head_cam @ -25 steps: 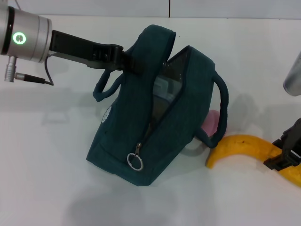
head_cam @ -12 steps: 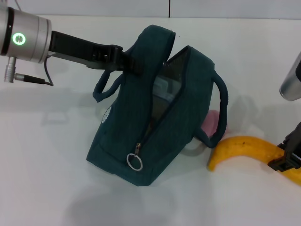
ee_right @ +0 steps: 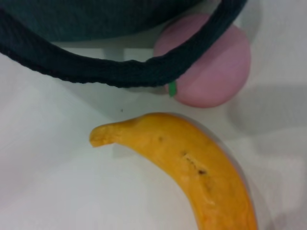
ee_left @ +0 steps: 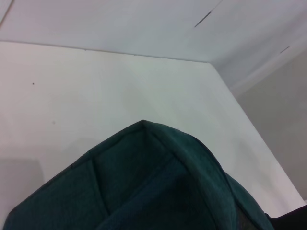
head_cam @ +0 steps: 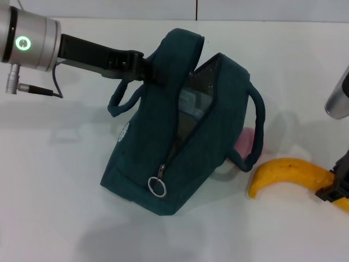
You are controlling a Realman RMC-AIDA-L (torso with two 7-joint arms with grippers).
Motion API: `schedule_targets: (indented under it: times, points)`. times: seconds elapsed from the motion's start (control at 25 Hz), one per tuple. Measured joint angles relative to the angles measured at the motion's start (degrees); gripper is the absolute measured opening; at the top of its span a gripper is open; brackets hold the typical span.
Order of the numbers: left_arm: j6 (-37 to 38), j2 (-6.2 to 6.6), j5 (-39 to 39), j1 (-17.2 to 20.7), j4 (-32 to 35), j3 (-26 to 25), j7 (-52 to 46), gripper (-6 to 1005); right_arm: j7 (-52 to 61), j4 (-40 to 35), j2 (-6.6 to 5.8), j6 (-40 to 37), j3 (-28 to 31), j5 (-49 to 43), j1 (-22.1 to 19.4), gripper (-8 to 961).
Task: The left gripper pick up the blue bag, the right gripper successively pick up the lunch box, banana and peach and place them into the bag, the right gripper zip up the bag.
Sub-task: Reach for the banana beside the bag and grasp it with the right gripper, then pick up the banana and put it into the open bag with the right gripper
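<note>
The blue bag point(head_cam: 180, 125) was held tilted and unzipped on the white table point(head_cam: 54, 191), its top edge clamped by the left gripper point(head_cam: 150, 68) from ten o'clock. The banana point(head_cam: 292, 173) lay at the bag's four o'clock, its far end grasped by the right gripper point(head_cam: 339, 183). The peach point(ee_right: 211, 64) sat behind the bag's handle.

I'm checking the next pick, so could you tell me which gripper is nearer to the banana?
The right gripper: it is at the banana's far end, by the table edge. The left gripper is across the table, on the bag's top.
</note>
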Motion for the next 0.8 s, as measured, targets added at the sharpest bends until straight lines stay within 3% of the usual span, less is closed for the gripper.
schedule_targets:
  times: [0.2, 0.52, 0.8]
  points:
    - [0.0, 0.09, -0.3, 0.1, 0.0, 0.0, 0.0, 56, -0.3, -0.5, -0.25, -0.9, 1.8, -0.3, -0.1, 425]
    - [0.0, 0.16, -0.4, 0.1, 0.0, 0.0, 0.0, 56, -3.0, -4.7, -0.50, -3.7, 13.3, -0.9, -2.2, 426]
    - [0.2, 0.18, -0.5, 0.4, 0.4, 0.0, -0.6, 56, -4.6, -10.3, -0.52, 0.5, 18.1, -7.3, -4.9, 427]
